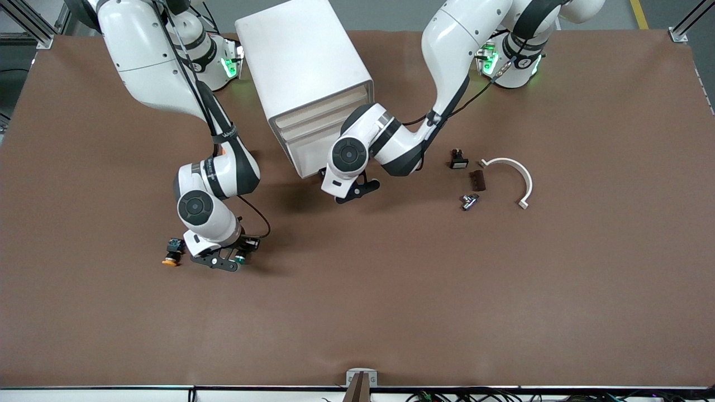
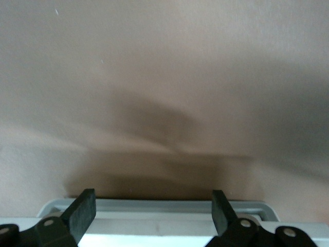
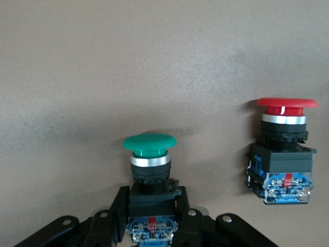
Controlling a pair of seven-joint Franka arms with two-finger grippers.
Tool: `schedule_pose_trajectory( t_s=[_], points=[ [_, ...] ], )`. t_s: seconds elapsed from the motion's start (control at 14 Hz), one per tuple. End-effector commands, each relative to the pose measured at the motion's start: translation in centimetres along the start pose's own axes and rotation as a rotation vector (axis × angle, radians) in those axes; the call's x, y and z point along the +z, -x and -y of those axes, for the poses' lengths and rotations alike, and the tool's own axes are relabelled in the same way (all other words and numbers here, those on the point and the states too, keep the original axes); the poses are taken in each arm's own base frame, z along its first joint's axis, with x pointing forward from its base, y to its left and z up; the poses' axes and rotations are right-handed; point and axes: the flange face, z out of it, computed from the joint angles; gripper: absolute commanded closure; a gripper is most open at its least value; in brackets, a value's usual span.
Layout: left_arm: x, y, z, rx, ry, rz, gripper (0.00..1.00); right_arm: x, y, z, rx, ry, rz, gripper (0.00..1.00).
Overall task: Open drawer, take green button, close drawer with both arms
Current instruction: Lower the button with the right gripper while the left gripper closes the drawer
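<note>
Brown worktop: right gripper fingers clamp the green button; left gripper fingers spread wide at the drawer, holding nothing. Misaligned pushing could jam it.

The right pincer sits low on the surface, clamped on the button. A second button lies just beside it, toward the right arm's end. The left pincer, spread wide, sits in front of the cabinet, at the drawer. Small parts lie near it, toward the left arm's end.
</note>
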Motion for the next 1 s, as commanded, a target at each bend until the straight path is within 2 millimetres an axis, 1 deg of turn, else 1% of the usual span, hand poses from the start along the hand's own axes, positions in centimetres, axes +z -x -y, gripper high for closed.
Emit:
schedule_pose_trajectory(
  t_s=[0.0, 0.21, 0.29, 0.36, 0.5, 0.57, 0.79, 0.93],
  points=[
    [0.3, 1.6, -0.4, -0.012, 0.008, 0.050, 0.01, 0.7, 1.1, -0.6, -0.016, -0.007, -0.009, 0.99],
    [0.3, 2.2, -0.6, -0.028, 0.028, 0.096, 0.01, 0.8, 1.2, -0.5, -0.023, -0.004, -0.011, 0.96],
    [0.5, 2.7, -0.7, -0.025, 0.032, 0.115, 0.01, 0.7, 1.2, -0.5, -0.023, -0.003, -0.008, 0.84],
    [0.6, 2.8, -0.8, -0.027, 0.034, 0.124, 0.01, 0.7, 1.2, -0.5, -0.022, -0.002, -0.005, 0.67],
    [0.8, 3.1, -0.8, -0.039, 0.045, 0.162, 0.01, 0.4, 1.0, -0.4, -0.047, -0.005, -0.010, 0.00],
    [1.0, 3.2, -0.8, -0.047, 0.052, 0.181, 0.01, 0.0, 0.9, -0.5, -0.050, -0.006, -0.011, 0.00],
    [1.2, 3.5, -0.7, -0.056, 0.057, 0.205, 0.01, -1.8, 0.3, -0.5, -0.049, -0.007, -0.012, 0.00],
    [1.7, 4.1, -0.7, -0.058, 0.052, 0.222, 0.01, -4.0, -0.3, -0.4, -0.048, 0.003, 0.009, 0.00]
  ],
)
